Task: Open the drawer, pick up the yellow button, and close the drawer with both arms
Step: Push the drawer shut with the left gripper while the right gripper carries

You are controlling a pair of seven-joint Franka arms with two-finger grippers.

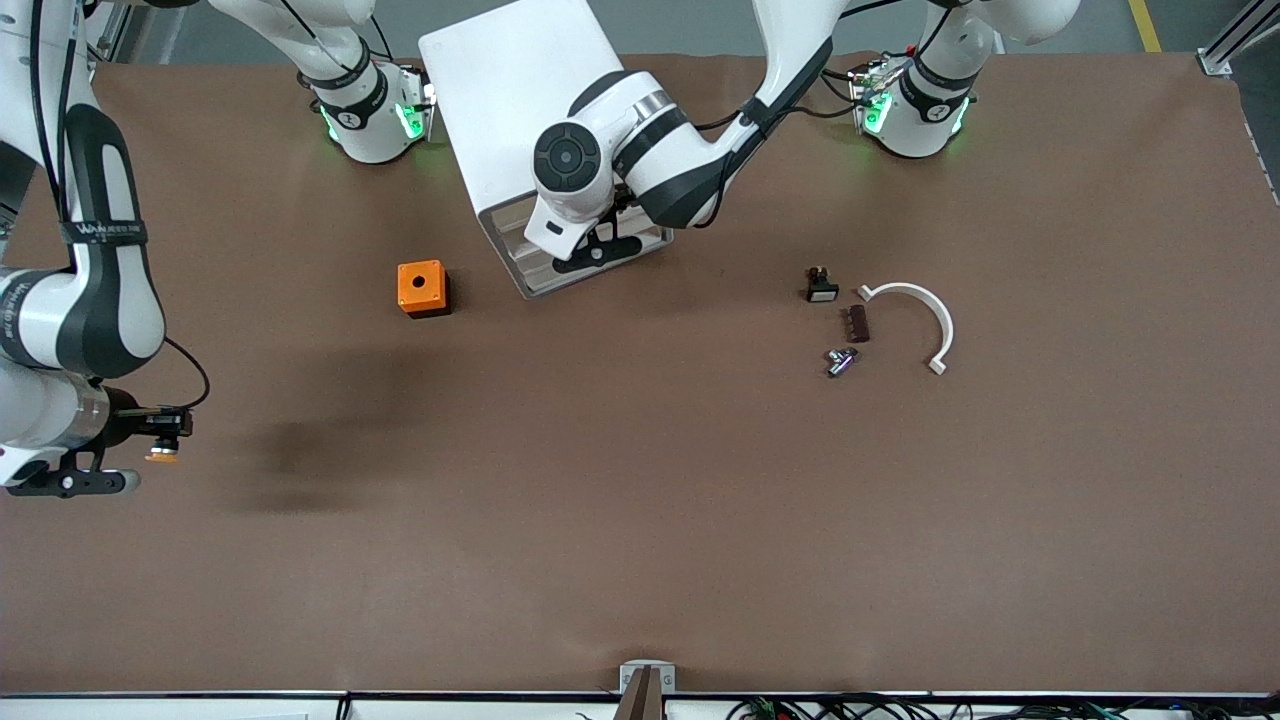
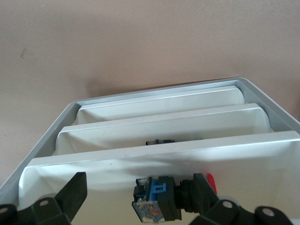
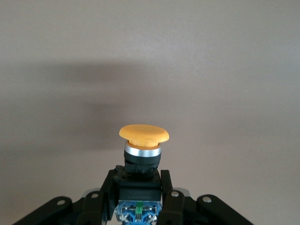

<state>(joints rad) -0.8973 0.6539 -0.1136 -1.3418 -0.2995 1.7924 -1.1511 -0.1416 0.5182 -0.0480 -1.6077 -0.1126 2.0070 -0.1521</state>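
My right gripper [image 3: 138, 186] is shut on the button [image 3: 143, 134], gripping its dark body with the orange-yellow cap pointing away. In the front view this gripper [image 1: 160, 432] holds the button [image 1: 163, 453] over the table at the right arm's end. My left gripper [image 2: 138, 194] is open at the front of the white cabinet [image 1: 510, 110], its fingers [image 2: 74, 191] spread over the uppermost drawer [image 2: 164, 147]. That drawer stands open. A blue-and-black switch part with a red cap [image 2: 157, 199] lies inside it. In the front view the left wrist hides the drawer.
An orange cube with a hole [image 1: 423, 288] sits beside the cabinet toward the right arm's end. Toward the left arm's end lie a small black piece with a white face [image 1: 821, 287], a dark brown strip [image 1: 857, 323], a metal piece [image 1: 840, 361] and a white curved clip [image 1: 925, 312].
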